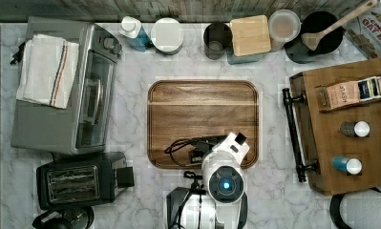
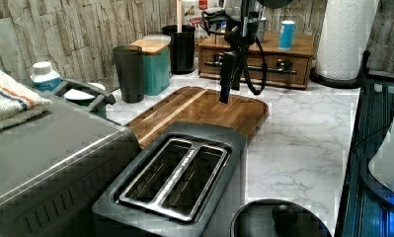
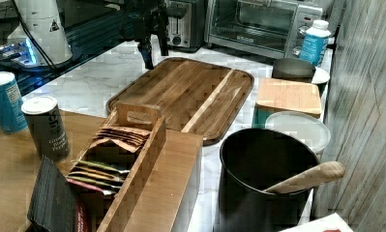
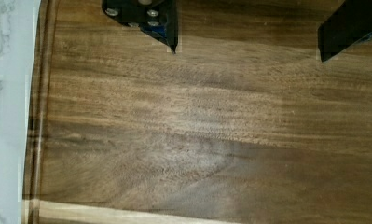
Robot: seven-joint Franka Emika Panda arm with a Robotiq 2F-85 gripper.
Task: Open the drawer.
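Note:
The drawer [image 2: 295, 75] is the brown wooden front of a box at the back of the left view, and it sits flush with the box. Its long black bar handle [image 2: 278, 69] runs across it on two posts. In the top view that handle [image 1: 293, 136] lies along the box's left side. My gripper [image 1: 200, 151] hangs over the wooden cutting board [image 1: 202, 105], well to the top view's left of the handle. The wrist view shows my gripper [image 4: 246, 46] open, its two dark fingers [image 4: 167, 28] wide apart over bare board, holding nothing.
On the box top stand a tea-bag holder [image 1: 350, 93] and two cans [image 1: 355, 129]. Canisters [image 1: 250, 36] and a black pot with a wooden spoon [image 1: 317, 36] line the back wall. A toaster oven [image 1: 64, 86] and toaster [image 1: 78, 181] are at the top view's left, a paper-towel roll [image 2: 345, 37] beside the box.

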